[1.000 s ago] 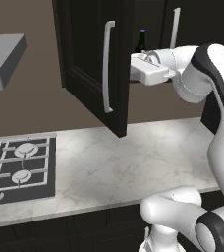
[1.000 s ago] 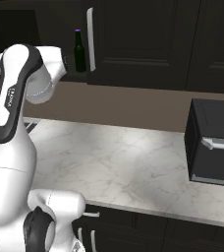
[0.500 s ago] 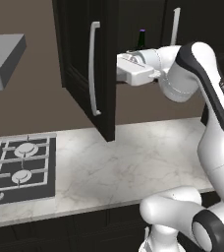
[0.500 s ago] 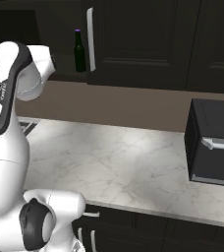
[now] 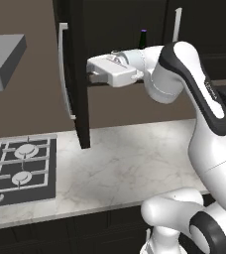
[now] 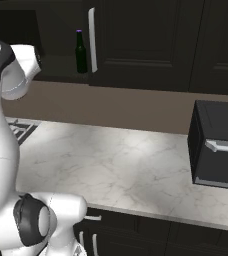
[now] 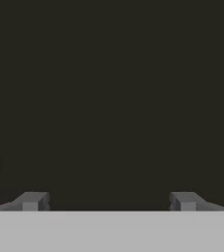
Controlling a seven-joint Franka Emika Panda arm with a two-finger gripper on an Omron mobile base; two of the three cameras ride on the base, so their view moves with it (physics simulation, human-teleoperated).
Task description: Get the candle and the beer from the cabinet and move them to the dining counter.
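Arm: white, raised high; in the left base view it reaches left from the lower right, with the hand level against the inner face of the open door
Fingers: spread wide apart in the hand view, both tips low in the frame with nothing between them, facing a flat dark surface very close ahead
Cabinet: tall black-brown wall unit above the desk; its left door stands swung out, seen nearly edge-on in the left base view, with a long silver bar handle on its outer side
Right door handle: long silver bar, upright, just beside the bottle in the right base view
Beer: dark green-black bottle with a purple cap, standing upright on the shelf inside the opened cabinet; in the left base view its neck and cap rise just above the arm's wrist, behind it
Candle: cannot tell where it is
Desk: grey-white marble top below the cabinet, bare in the stretch ahead of the robot
Gas hob: black, set into the desk at the left, two burners visible
Range hood: grey block on the brown wall above the hob
Black box: dark appliance with a silver bar on its front, sitting on the desk at the right in the right base view
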